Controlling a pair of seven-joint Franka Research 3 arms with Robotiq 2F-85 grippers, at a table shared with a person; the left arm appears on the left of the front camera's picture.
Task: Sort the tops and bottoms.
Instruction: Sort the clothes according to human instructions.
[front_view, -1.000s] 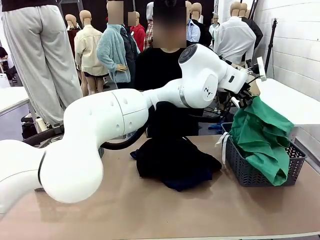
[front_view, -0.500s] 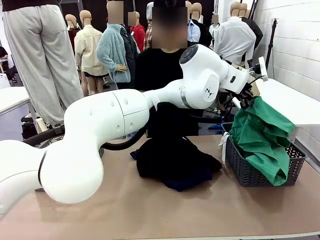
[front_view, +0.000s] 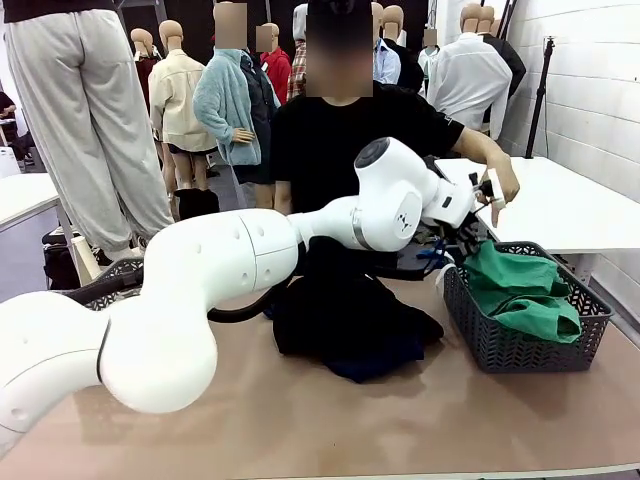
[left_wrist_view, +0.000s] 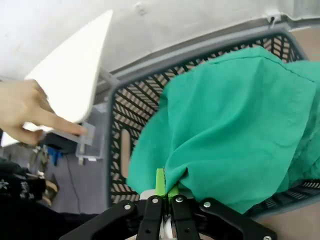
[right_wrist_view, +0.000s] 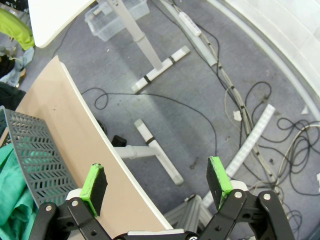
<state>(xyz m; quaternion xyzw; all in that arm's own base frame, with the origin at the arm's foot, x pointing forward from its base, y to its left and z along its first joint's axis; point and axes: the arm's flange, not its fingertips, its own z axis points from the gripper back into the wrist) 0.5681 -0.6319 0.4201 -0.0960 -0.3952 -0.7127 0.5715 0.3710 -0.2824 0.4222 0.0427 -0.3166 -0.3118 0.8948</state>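
L gripper (left_wrist_view: 166, 183) pinches teal bottoms (left_wrist_view: 235, 120) lying in grey basket (left_wrist_view: 137, 112); R gripper (right_wrist_view: 156, 181) hangs w/ jaws wide, nothing btwn.

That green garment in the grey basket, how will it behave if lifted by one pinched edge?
Likely floppy: the green garment lies crumpled in folds inside the basket, so it should hang and drape. Probably light, since the left gripper holds it by a small pinch. Loose folds might snag the basket's mesh wall.
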